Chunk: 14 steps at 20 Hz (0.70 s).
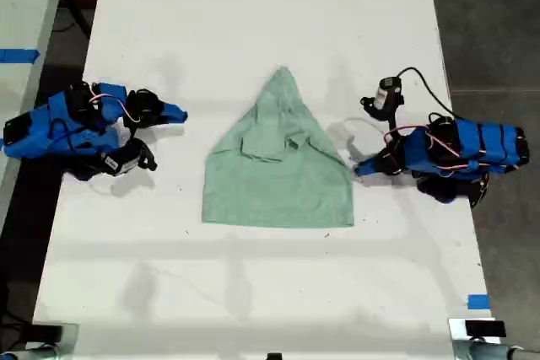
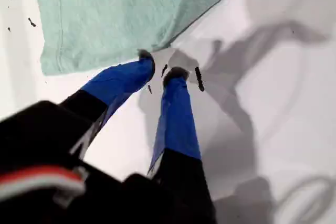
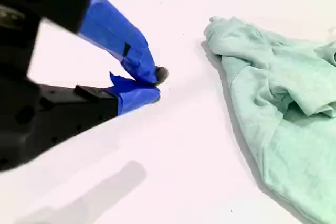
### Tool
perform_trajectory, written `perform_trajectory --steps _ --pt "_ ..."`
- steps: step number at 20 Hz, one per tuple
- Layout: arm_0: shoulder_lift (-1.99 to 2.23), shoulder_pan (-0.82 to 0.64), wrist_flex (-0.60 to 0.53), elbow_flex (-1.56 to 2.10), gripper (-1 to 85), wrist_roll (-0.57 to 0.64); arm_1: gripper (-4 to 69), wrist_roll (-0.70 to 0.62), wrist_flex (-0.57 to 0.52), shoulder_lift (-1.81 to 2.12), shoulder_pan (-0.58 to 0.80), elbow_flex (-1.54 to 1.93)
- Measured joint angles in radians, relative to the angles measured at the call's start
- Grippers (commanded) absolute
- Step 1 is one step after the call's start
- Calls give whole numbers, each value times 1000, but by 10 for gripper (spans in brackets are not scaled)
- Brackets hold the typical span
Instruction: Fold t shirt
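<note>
One t shirt [image 1: 278, 166] flat on the table [image 1: 253, 6], both claws apart from it

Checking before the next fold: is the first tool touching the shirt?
Cannot tell. In the first wrist view, one fingertip of my first tool meets the shirt's edge, but contact or overlap is unclear; nothing lies between the jaws.

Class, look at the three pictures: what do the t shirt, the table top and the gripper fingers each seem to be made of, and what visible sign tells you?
The t shirt: soft knit cloth, probably cotton, matte mint green; it wrinkles and shows a stitched hem.
The table: a smooth, hard white board, perhaps laminate, with a faint sheen and soft shadows.
The fingers of my first gripper: likely rigid plastic, wrapped in blue tape, with dark tips.
</note>
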Motion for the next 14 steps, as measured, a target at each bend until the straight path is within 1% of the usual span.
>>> perform_trajectory --steps 1,2,3,4,5,6,8,14 --pt "0 0 0 0 -3 -3 -8 2 0 0 0 0" --pt "0 26 0 0 -3 -28 -8 40 0 0 31 0" --pt "0 48 0 0 -3 -40 -8 172 0 0 54 0" --pt "0 40 0 0 -3 -44 -8 321 0 0 52 0" --pt "0 40 0 0 -3 -48 -8 439 0 0 54 0" --pt "0 52 0 0 -3 -49 -8 483 0 0 54 0" --pt "0 55 0 0 -3 -49 -8 509 0 0 51 0" --pt "0 55 0 0 -3 -49 -8 515 0 0 51 0"
